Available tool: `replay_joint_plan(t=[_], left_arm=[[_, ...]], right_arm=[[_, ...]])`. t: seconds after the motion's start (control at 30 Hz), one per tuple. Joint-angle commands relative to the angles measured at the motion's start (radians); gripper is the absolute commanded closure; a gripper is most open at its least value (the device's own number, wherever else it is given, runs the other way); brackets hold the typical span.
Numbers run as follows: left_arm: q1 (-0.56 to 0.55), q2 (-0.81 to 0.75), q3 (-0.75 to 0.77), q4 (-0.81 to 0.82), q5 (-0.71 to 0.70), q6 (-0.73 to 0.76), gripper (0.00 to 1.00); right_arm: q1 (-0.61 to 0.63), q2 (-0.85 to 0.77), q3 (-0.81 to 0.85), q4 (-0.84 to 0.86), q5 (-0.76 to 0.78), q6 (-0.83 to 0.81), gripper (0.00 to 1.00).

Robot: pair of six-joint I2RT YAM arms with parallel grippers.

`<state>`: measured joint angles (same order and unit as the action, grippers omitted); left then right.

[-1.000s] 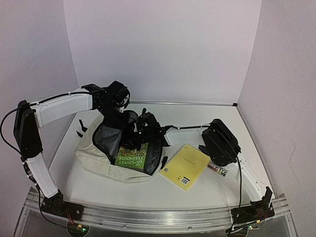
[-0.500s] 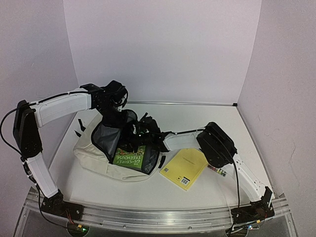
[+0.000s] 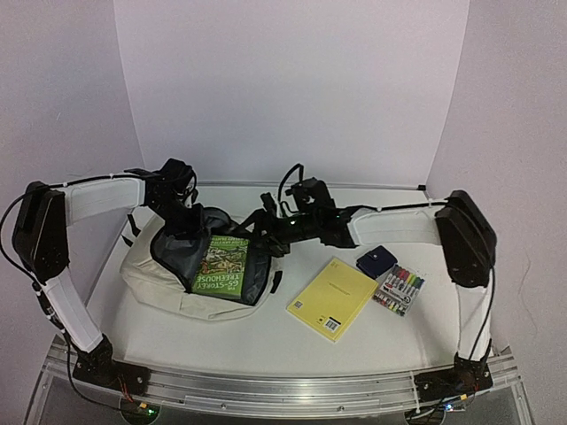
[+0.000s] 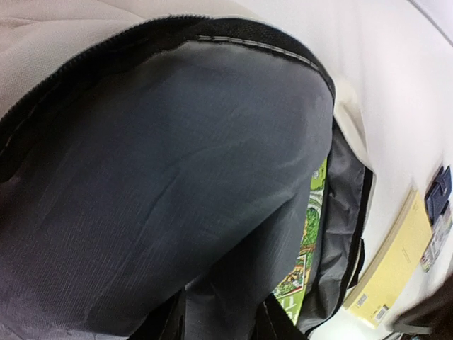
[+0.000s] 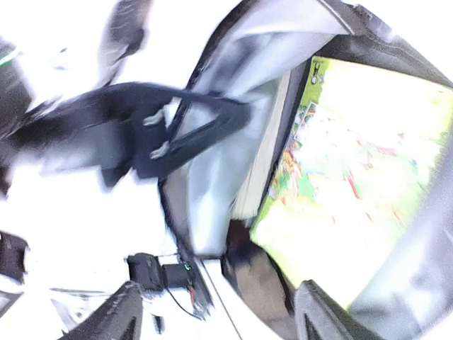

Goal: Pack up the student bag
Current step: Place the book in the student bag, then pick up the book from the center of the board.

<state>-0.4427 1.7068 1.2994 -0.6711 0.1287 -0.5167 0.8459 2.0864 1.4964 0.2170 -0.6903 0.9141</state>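
I have the student bag [image 3: 146, 279] lying mouth-open left of centre on the counter [image 3: 266, 341], my right pincer [image 5: 219, 287] wide and empty at its far-right rim, the arm nearer the yellow notebook [image 3: 332, 298] just beside it, and my left pincer [image 3: 184, 220] with a grip I cannot tell.

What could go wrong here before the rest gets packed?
1. The right tool hangs open beside the black strap loop of the soft cream fabric backpack; it could snag and drag the bag.
2. The grey-lined flap may sag shut over the opening.
3. The green picture book lies across the opening, so the yellow notebook might catch on it.
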Motion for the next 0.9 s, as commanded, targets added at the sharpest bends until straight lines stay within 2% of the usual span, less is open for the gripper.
replay_joint_plan(t=[0.0,0.07,0.17,0.27,0.37,0.53,0.7,0.87], left_arm=[[0.004,-0.048,-0.014,0.051,-0.014,0.017,0.46],[0.003,-0.096,-0.009,0.056,-0.007,0.031,0.36],[-0.022,-0.156,0.018,0.027,0.007,0.069,0.28],[-0.104,-0.175,0.079,-0.023,-0.039,0.114,0.23],[-0.181,-0.161,0.14,-0.049,-0.03,0.134,0.22],[-0.247,-0.062,0.2,-0.015,0.073,0.126,0.22],[-0.331,0.09,0.252,0.045,0.138,0.111,0.23],[-0.394,0.253,0.339,0.072,0.191,0.097,0.24]], right_arm=[[-0.04,-0.238,-0.195,-0.119,0.064,-0.261,0.17],[-0.073,-0.345,-0.267,-0.183,0.101,-0.34,0.12],[-0.155,-0.434,-0.359,-0.252,0.087,-0.38,0.02],[-0.266,-0.492,-0.442,-0.278,0.059,-0.374,0.02],[-0.351,-0.534,-0.508,-0.308,0.033,-0.345,0.02],[-0.452,-0.586,-0.596,-0.417,-0.024,-0.296,0.02],[-0.48,-0.595,-0.616,-0.574,-0.046,-0.339,0.02],[-0.499,-0.597,-0.648,-0.651,-0.045,-0.382,0.04]])
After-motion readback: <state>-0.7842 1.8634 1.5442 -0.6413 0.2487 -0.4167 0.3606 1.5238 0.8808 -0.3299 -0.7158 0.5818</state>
